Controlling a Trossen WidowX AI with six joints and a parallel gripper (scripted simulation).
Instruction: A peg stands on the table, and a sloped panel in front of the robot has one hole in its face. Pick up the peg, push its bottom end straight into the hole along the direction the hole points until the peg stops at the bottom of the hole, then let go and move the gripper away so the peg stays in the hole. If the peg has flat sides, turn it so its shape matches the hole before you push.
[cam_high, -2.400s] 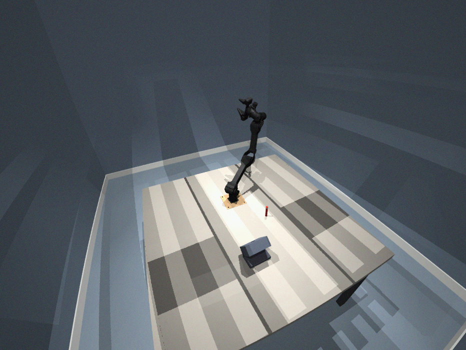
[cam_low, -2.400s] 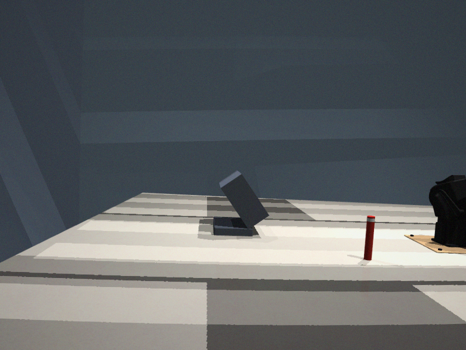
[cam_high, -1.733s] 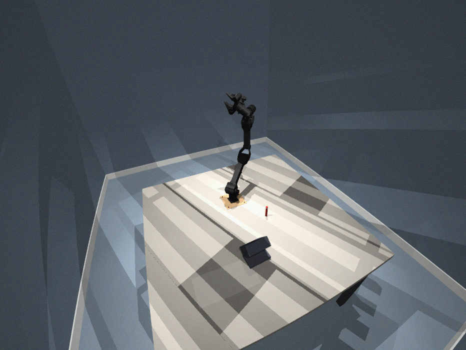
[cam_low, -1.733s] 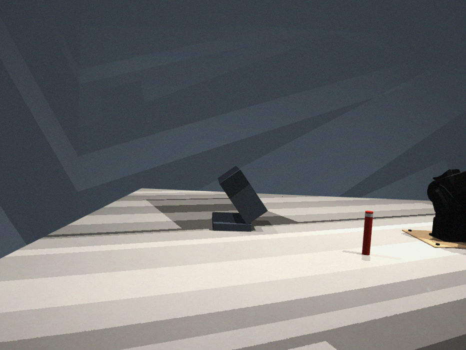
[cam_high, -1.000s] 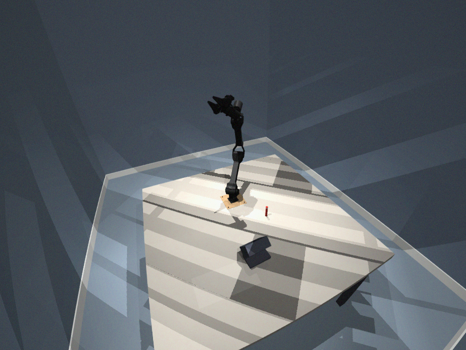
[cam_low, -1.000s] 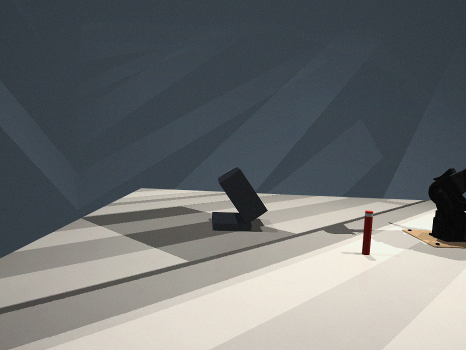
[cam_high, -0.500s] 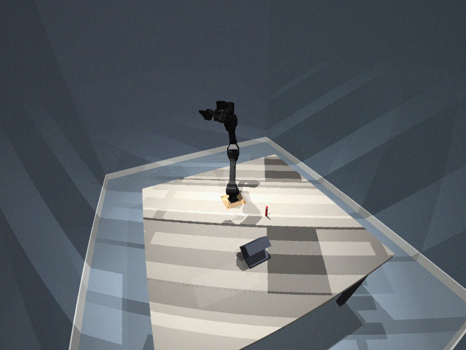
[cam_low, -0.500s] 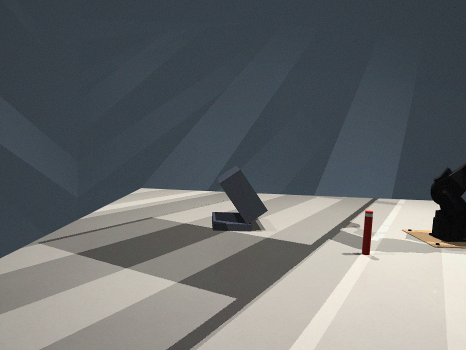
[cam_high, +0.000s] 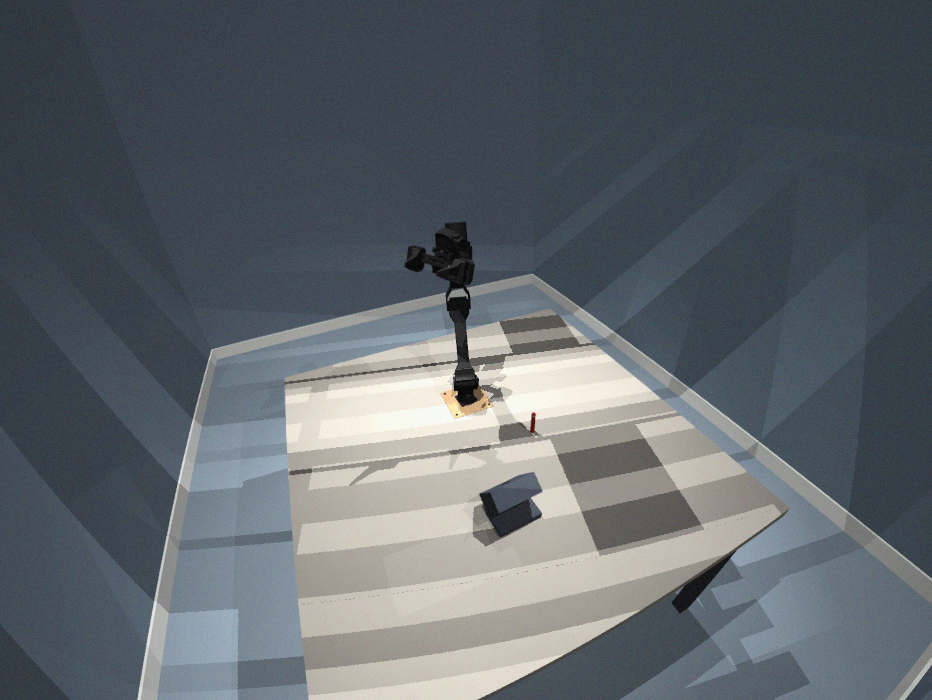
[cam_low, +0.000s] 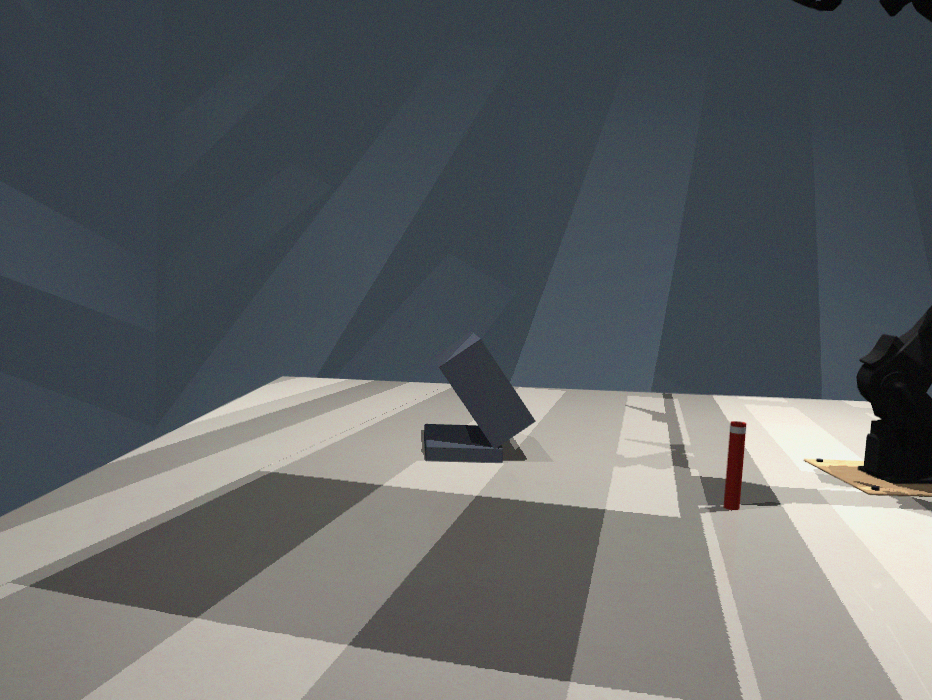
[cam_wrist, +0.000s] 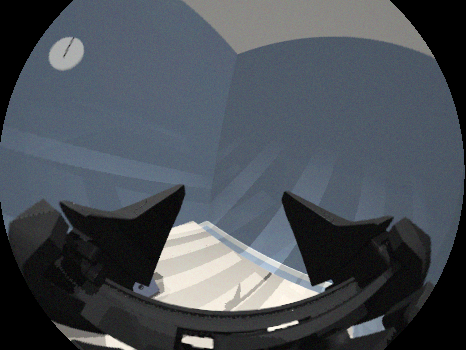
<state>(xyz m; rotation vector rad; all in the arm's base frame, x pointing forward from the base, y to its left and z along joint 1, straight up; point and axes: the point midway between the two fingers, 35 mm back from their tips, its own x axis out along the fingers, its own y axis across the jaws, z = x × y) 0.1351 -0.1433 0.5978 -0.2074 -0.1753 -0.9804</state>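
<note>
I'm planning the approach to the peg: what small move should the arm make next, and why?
Probably swing the open, empty tool down toward the red peg. The tool sits high above the arm's base and aims away from the peg, which stands upright and untouched on the table, apart from the sloped panel.

The peg (cam_low: 734, 465) is a slim red cylinder with a pale band just under its top. It stands upright on the table (cam_low: 489, 587), near the robot's base. The panel (cam_low: 485, 393) is a dark slate slab, tilted, leaning up from a low flat base. Peg and panel stand well apart. The hole shows as a small dark spot on the panel's face.
</note>
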